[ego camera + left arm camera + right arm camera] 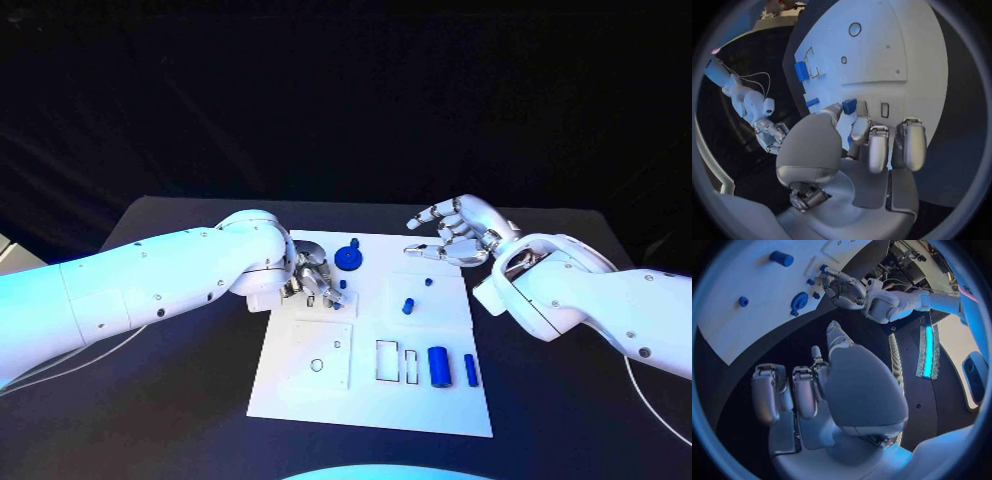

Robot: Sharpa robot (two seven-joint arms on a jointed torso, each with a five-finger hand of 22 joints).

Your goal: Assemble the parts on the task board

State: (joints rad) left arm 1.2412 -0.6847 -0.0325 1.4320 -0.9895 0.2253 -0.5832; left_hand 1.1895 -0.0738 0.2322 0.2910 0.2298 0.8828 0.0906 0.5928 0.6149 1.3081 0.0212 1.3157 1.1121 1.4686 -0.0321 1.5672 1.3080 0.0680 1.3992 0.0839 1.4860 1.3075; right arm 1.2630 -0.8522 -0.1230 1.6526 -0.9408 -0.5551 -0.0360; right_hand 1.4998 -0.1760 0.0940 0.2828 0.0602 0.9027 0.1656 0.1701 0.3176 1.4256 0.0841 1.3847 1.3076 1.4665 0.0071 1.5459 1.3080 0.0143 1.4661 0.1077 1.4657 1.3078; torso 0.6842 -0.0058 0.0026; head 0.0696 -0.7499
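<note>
Pinching a small blue part (849, 105) between thumb and fingertip over the white task board (368, 400), the left hand (310, 283) works while the right hand (459, 232) hovers empty, fingers loosely curled, beside the board's far corner.

Parts (437, 365) on task board (310, 395)

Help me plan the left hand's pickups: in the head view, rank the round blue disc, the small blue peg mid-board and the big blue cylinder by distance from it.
1. Round blue disc, just beside the left hand, toward the far edge.
2. Small blue peg, mid-board.
3. Big blue cylinder, near the robot-side edge.
</note>
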